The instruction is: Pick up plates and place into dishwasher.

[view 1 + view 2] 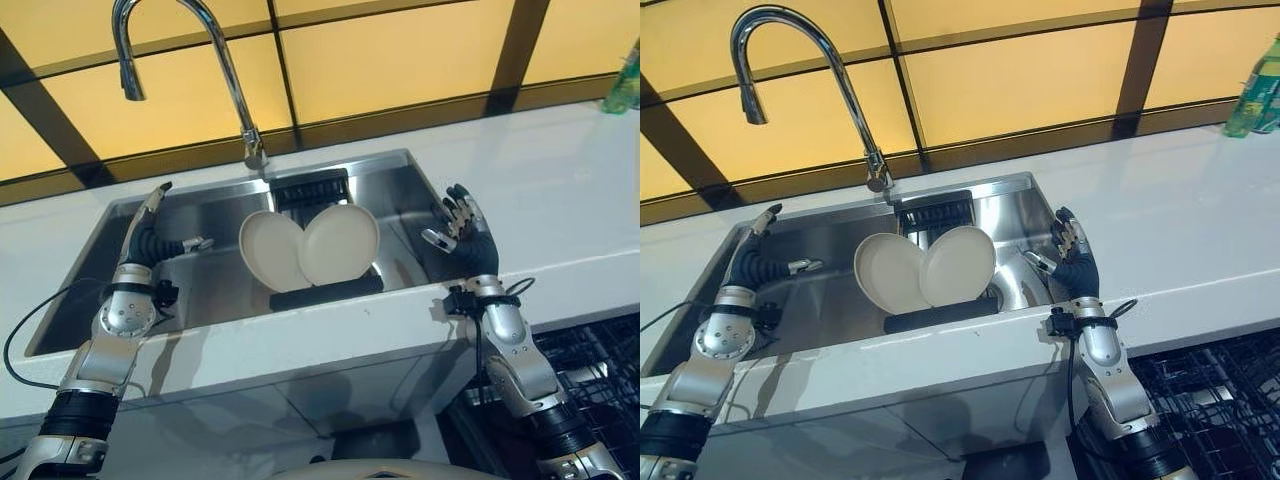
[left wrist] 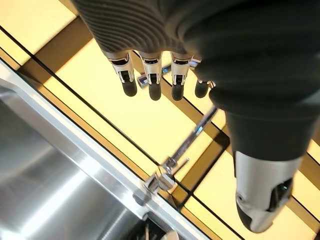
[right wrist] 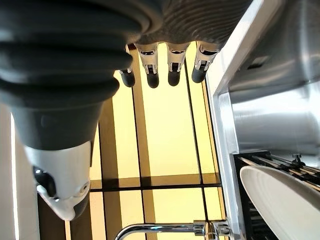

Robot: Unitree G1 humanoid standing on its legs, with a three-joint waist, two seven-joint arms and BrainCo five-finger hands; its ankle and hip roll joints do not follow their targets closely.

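A white counter (image 1: 560, 210) runs under a wall of yellow panels (image 1: 400, 60) with dark strips, and a steel sink (image 1: 130, 250) is sunk into it below a curved tap (image 1: 215, 60). Two cream plates (image 1: 310, 245) stand on edge in a dark rack (image 1: 325, 290) in the middle of the sink, leaning together and overlapping. My left hand (image 1: 150, 235) is raised over the sink's left part, fingers straight and holding nothing. My right hand (image 1: 462, 228) is up at the sink's right wall, fingers loosely spread, also empty and apart from the plates. A green bottle (image 1: 1258, 95) stands far off on the counter. A dark wire dishwasher basket (image 1: 590, 370) shows low on my right.
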